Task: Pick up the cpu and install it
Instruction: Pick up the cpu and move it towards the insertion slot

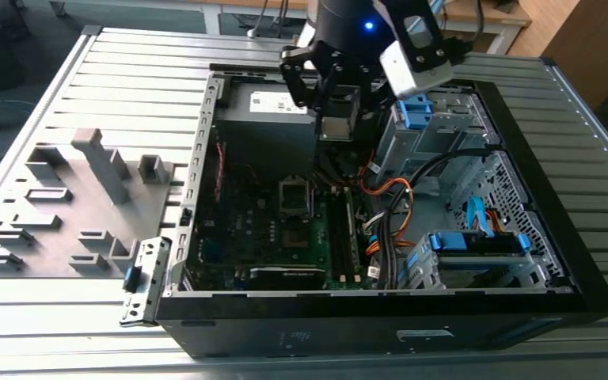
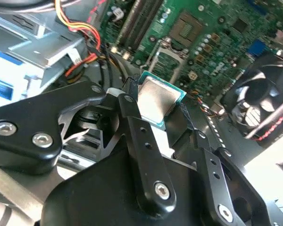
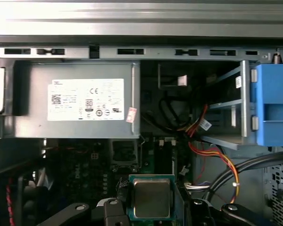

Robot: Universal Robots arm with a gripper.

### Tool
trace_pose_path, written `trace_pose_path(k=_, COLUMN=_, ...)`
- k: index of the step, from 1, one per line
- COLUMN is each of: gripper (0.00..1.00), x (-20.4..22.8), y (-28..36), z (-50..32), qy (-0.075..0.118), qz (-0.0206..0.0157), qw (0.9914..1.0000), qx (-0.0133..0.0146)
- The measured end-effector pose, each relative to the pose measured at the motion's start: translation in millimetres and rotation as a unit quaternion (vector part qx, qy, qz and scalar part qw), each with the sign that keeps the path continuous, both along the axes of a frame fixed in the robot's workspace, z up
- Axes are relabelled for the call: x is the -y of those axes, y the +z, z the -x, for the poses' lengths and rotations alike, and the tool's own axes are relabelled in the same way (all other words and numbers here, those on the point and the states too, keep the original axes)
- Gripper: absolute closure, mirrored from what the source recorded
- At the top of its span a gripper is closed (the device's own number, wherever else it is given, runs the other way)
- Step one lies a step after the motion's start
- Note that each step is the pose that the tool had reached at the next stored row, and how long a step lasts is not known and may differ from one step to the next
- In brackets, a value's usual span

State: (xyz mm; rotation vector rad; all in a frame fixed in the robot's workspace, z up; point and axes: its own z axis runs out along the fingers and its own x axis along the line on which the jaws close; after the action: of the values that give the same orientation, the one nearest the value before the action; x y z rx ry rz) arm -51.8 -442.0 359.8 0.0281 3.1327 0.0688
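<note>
**Present state.** The computer case (image 1: 389, 305) lies on its side on the slatted metal bench (image 1: 114, 71), with its open side up. The arm stands over the far half of the case.

**Tool.** The tool (image 1: 336, 119) is clenched on the cpu (image 1: 334, 127). In both wrist views two black fingers (image 3: 112, 208) flank the chip and press on opposite edges of it (image 2: 158, 100).

**Cpu.** The cpu (image 3: 152, 197) is held in the air above the inside of the case, clear of the motherboard (image 1: 272, 237). Its silver-grey metal top has a green border around it. In the exterior view the chip hangs just beside the power supply (image 1: 267, 119), towards the exterior view's right of that grey box, and farther back than the socket (image 1: 295, 196).

**Socket.** The socket lies on the motherboard near the middle of the case, and no chip is seated in it. In the second wrist view its metal frame (image 2: 172, 54) stands beyond the chip, apart from it.

**Surroundings.**
- A bundle of orange, red and yellow cables (image 3: 212, 157) runs between the power supply and the drive bays.
- A blue bracket (image 3: 273, 103) sits at the drive bays on the exterior view's right.
- A black fan (image 2: 264, 108) lies beside the motherboard.
- A grey fixture plate (image 1: 82, 206) rests on the bench at the exterior view's left, well apart from the tool.
</note>
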Motion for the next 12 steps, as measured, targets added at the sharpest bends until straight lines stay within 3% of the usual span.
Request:
trace_pose_path(k=2, gripper=0.53, x=0.0, y=0.0, z=-4.0, qy=0.0, qz=0.0001, qw=1.0, qx=0.0)
trace_pose_path(k=12, gripper=0.53, x=0.0, y=-2.4, z=-4.4, qy=0.0, qz=0.0, qw=1.0, qx=0.0)
